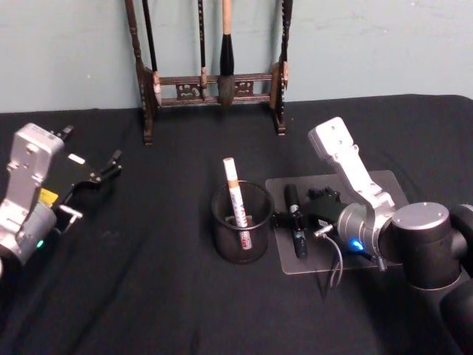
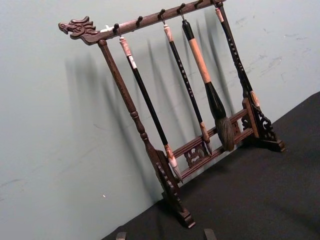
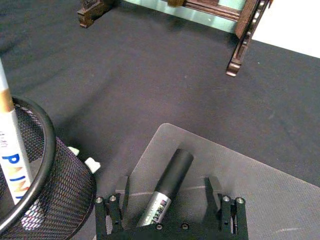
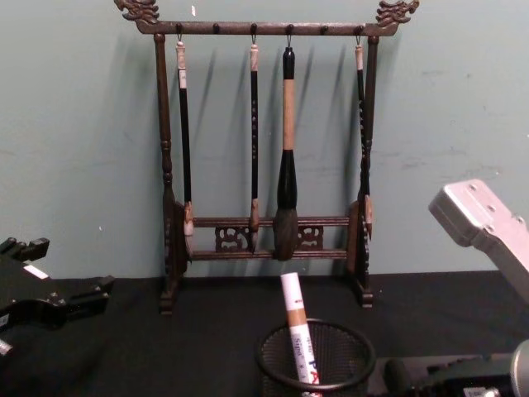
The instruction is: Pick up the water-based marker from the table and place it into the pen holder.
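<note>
Right end effector: the right end effector (image 3: 168,183) is hovering low over the mat (image 3: 260,195), its fingers (image 3: 122,186) spread wide and straddling the marker without touching it.
Marker: the water-based marker (image 3: 172,170) is lying flat on the translucent mat between those fingers, just right of the pen holder (image 1: 240,248).
Marker axis: its long axis is running away from the robot, with the black cap pointing toward the brush rack (image 1: 214,83) and the silver barrel toward the wrist.
Step in hand: likely closing for the grasp.
Doing it well: the fingers should be pinching across the barrel, squarely centred, then lifting and tipping it upright before lowering.
Pen holder: it is standing upright on the desk (image 1: 148,296) and holding a leaning white paint marker (image 1: 235,192) to steer around.
Left end effector: the left end effector (image 1: 109,167) is sitting parked far left, fingers apart.
</note>
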Action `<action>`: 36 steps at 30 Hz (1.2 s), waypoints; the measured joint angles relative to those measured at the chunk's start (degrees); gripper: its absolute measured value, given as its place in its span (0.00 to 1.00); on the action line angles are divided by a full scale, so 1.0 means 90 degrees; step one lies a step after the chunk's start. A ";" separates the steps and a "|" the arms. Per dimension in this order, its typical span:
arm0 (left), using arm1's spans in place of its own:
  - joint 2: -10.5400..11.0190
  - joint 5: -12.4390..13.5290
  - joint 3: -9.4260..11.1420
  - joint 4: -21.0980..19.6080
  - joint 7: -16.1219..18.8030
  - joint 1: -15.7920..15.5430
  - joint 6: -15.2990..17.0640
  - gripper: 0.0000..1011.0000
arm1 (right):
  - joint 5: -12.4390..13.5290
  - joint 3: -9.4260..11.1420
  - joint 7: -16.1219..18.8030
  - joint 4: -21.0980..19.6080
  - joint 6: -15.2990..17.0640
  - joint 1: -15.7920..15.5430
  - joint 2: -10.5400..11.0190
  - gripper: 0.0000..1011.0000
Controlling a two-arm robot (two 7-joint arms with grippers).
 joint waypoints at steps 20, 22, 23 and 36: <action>0.0000 0.0000 0.0000 0.0000 0.0000 0.0000 0.0000 0.99 | 0.0029 -0.0005 -0.0009 -0.0006 0.0005 0.0000 0.0008 0.56; 0.0000 0.0000 0.0000 0.0000 0.0000 0.0000 0.0000 0.99 | 0.0030 -0.0005 -0.0009 -0.0006 0.0006 0.0000 0.0008 0.48; 0.0000 0.0000 0.0000 0.0000 0.0000 0.0000 0.0000 0.99 | 0.0031 -0.0005 -0.0009 -0.0006 0.0006 0.0000 0.0008 0.46; 0.0000 0.0000 0.0000 0.0000 0.0000 0.0000 0.0000 0.99 | 0.0037 -0.0005 -0.0009 -0.0006 0.0010 0.0000 0.0008 0.23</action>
